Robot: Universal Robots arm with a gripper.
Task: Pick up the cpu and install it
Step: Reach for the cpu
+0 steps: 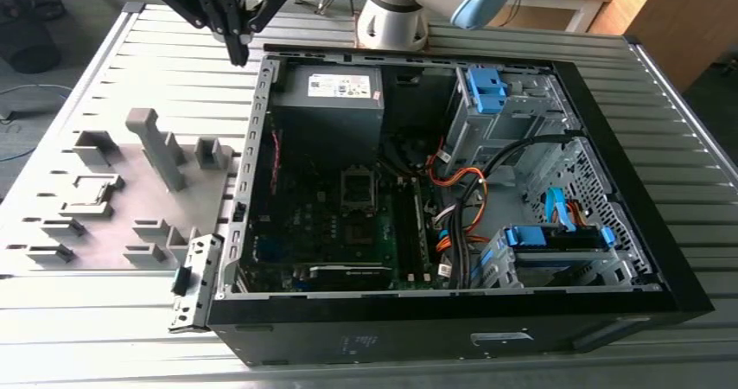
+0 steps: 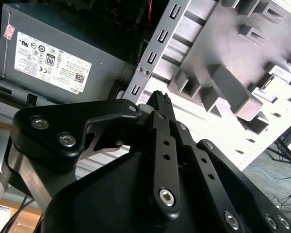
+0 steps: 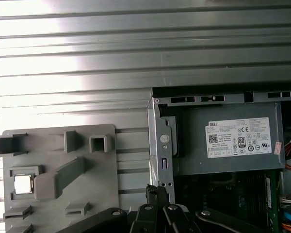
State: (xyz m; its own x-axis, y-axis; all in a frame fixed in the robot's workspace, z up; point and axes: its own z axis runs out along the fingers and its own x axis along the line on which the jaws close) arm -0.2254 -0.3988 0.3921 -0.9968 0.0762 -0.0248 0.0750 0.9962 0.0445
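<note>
The cpu is a small bright silvery square lying in a grey holder on the fixture plate; it also shows in the exterior view as the cpu and in the second wrist view as the cpu. My gripper hangs above the table by the far corner of the open computer case, on the exterior view's left, well away from the cpu. Its black fingers are shut with nothing between them, as both wrist views show, gripper and gripper. The metal socket frame sits on the motherboard inside the case.
Grey fixture blocks stand upright on the plate beside the case. Inside the case are a grey power supply, blue drive brackets and orange and black cables. The arm's base stands behind the case on the ribbed metal table.
</note>
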